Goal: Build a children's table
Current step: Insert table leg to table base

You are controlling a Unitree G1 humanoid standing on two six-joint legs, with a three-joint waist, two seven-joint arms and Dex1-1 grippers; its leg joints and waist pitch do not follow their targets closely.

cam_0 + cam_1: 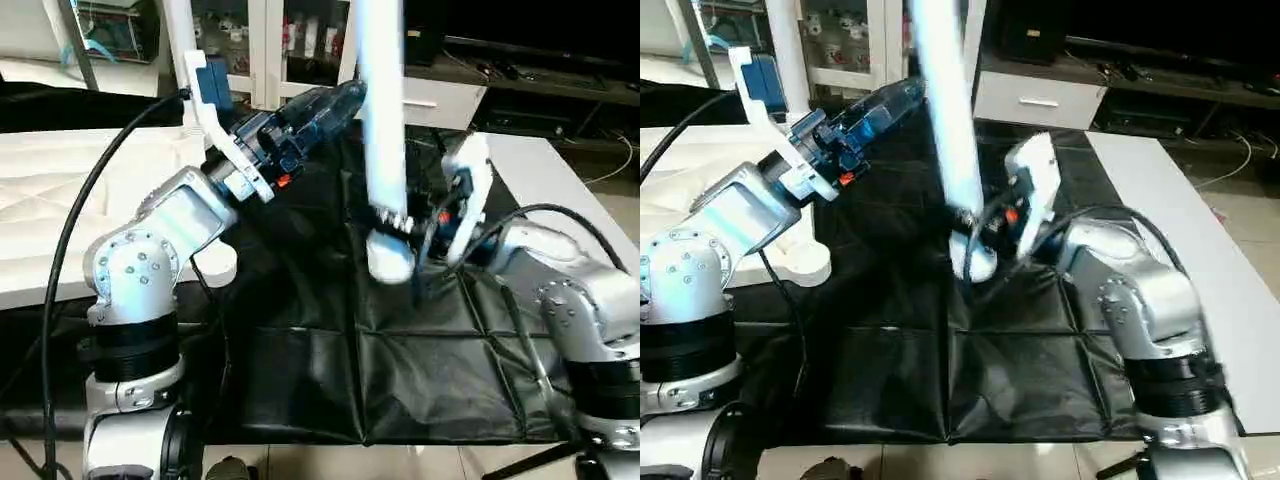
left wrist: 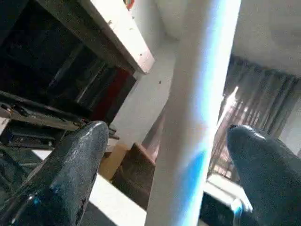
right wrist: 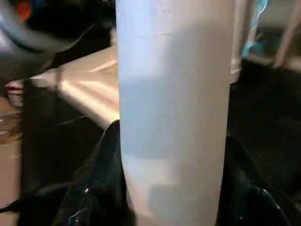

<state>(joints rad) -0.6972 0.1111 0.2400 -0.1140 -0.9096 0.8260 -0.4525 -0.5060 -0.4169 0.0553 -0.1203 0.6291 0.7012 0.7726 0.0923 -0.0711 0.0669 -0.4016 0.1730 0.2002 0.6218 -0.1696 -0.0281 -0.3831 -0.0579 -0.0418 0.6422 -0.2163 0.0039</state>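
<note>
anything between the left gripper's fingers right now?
No: the white leg stands just beyond the two fingertips, seen in the left wrist view. The right gripper holds it.

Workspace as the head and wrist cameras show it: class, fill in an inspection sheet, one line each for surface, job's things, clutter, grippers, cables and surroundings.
Surface: black creased cloth over a white table.
Job's things: white leg standing upright, its lower end over the cloth; ribbed white tabletop lying at the robot's left.
Clutter: nothing seen.
Grippers: right gripper closed on the leg near its lower end; left gripper open, its fingertips just short of the leg higher up, with nothing between them.
Cables: a black cable loops over the left arm; another arcs over the right forearm.
Surroundings: white cabinet and shelving behind the table.
</note>
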